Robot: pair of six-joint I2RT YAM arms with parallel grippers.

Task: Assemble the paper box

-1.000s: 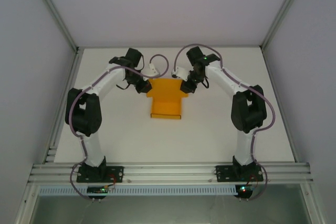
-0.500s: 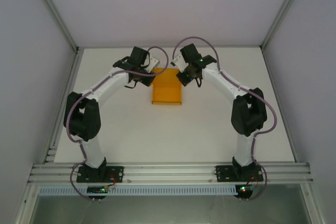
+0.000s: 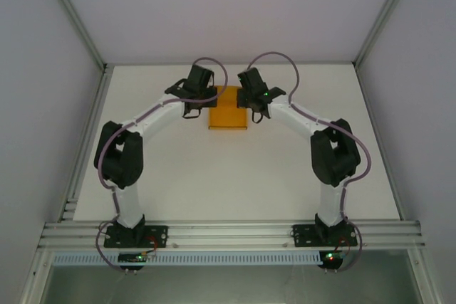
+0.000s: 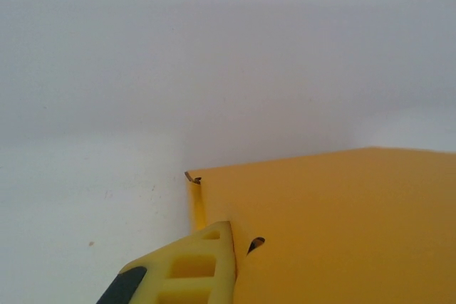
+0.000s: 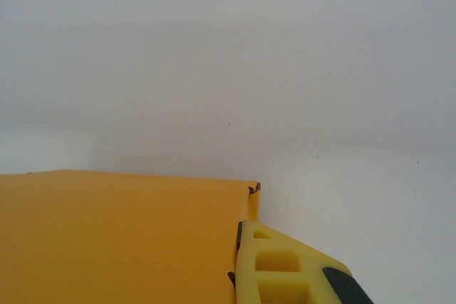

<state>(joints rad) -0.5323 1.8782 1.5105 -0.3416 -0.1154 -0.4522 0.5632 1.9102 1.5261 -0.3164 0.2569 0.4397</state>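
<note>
The orange paper box (image 3: 228, 115) lies as a small rectangle at the back middle of the table, between both wrists. My left gripper (image 3: 202, 106) is at its left side and my right gripper (image 3: 251, 109) at its right side. In the left wrist view a card panel (image 4: 342, 226) runs from the inner face of one yellow finger (image 4: 189, 268) and hides the other; that gripper (image 4: 235, 240) is shut on the card's edge. In the right wrist view the panel (image 5: 121, 240) meets the yellow finger (image 5: 278, 268) the same way, with the gripper (image 5: 237, 236) shut on it.
The white table (image 3: 228, 176) stretches bare toward the arm bases. A white back wall (image 3: 228, 12) rises just behind the box. Aluminium frame posts (image 3: 75, 26) stand at the back corners, and a rail (image 3: 228, 233) runs along the near edge.
Both wrists moved toward the back of the table and closer together. The orange card went from a wider sheet with side flaps to a shorter, compact rectangle lying farther back.
</note>
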